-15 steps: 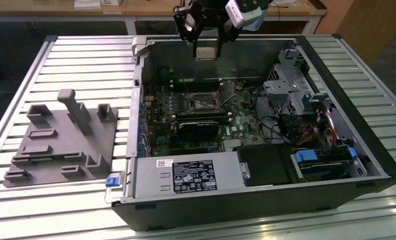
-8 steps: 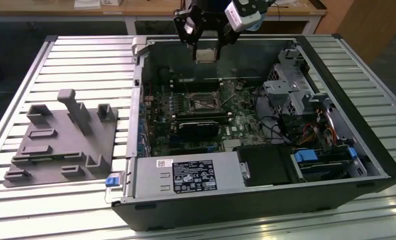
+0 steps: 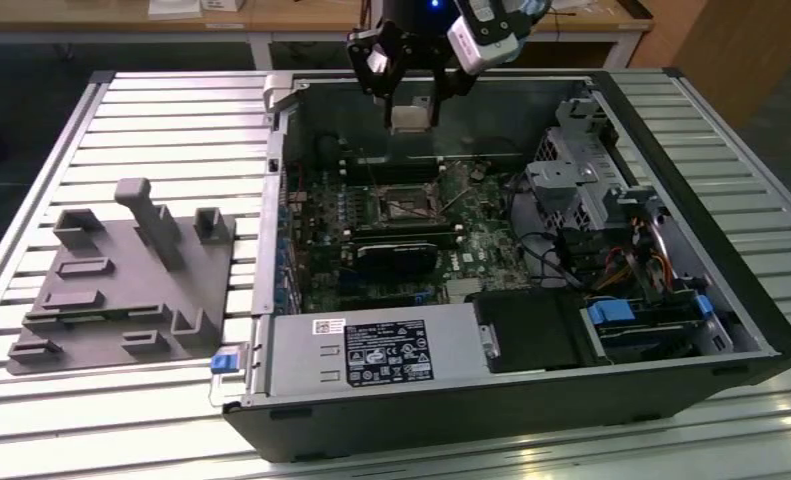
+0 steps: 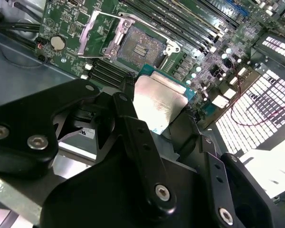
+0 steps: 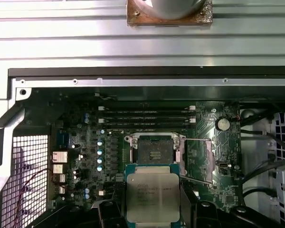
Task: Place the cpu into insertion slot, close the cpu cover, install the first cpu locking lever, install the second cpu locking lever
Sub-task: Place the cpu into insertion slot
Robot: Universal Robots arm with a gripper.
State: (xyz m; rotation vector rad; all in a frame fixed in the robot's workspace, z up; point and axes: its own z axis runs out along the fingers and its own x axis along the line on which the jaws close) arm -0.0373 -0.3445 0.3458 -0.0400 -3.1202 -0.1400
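A silvery worktop (image 3: pixel 168 110) of ribbed metal slats is carrying everything here. An open black computer case (image 3: pixel 502 410) is lying on its side across the middle and the exterior view's right (its open face turned upward). A grey moulded fixture plate (image 3: pixel 115 290), with several upright blocks, is sitting flat on the slats at the exterior view's left, just beside the case.

The arm (image 3: pixel 415 25) hung from above with its wrist pointed almost straight down. At its end the pincer (image 3: pixel 411 108) faced downward. Its black fingers (image 4: pixel 133 128) were closed against opposite edges of the cpu (image 5: pixel 153 202) and gripped it between them, the chip's metal face turned toward the wrist.
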